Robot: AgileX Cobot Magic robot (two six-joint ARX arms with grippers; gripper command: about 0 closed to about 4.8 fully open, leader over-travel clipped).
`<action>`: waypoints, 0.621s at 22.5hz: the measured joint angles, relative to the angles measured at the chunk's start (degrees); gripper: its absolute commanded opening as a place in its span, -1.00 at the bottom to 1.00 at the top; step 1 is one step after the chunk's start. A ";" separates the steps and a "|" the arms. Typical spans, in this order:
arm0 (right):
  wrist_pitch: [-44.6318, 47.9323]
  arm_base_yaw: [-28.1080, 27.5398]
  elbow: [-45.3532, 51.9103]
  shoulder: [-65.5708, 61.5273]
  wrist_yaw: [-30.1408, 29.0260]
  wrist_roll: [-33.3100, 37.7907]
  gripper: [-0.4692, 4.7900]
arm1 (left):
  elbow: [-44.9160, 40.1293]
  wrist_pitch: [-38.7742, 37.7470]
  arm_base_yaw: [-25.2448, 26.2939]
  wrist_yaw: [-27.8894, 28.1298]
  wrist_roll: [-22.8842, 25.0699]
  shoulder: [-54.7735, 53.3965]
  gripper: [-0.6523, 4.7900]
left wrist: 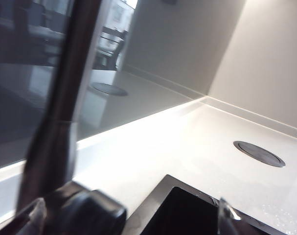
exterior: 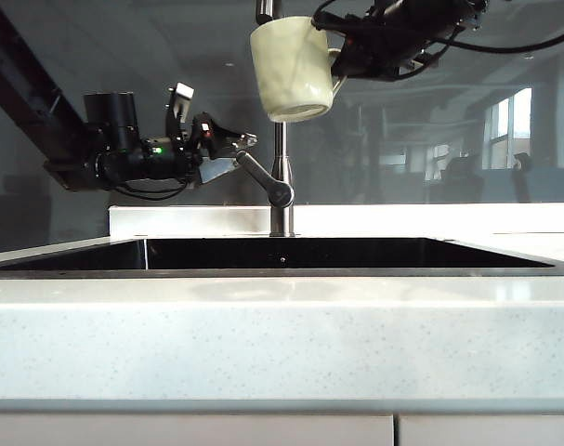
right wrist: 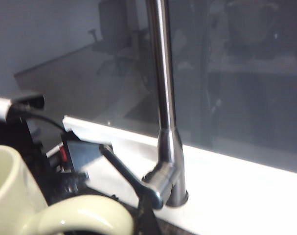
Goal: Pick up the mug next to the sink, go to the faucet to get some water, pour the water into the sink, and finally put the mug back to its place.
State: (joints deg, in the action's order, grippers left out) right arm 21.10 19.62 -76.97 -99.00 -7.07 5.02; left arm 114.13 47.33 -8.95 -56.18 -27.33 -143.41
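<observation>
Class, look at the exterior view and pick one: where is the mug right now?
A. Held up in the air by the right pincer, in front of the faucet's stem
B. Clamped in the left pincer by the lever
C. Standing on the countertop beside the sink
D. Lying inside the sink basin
A: the mug hangs high in the right pincer, gripped at its handle side, in front of the faucet stem; the left pincer stands open at the lever.
</observation>
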 measured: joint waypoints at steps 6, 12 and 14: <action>0.39 0.00 -3.58 -1.46 0.92 -0.09 -0.84 | 0.00 -0.44 -1.36 0.48 1.27 0.00 1.00; -1.75 0.09 -7.45 -4.26 0.98 -0.13 -0.84 | 0.00 -0.50 -1.40 0.11 1.86 0.00 1.00; -1.77 0.09 -7.78 -4.66 1.03 -0.15 -0.84 | 0.00 -0.48 -1.38 -0.44 1.86 0.00 1.00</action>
State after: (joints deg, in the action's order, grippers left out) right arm 19.33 19.70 -84.75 -103.66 -6.04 4.86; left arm 114.13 46.85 -10.33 -56.62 -25.47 -143.41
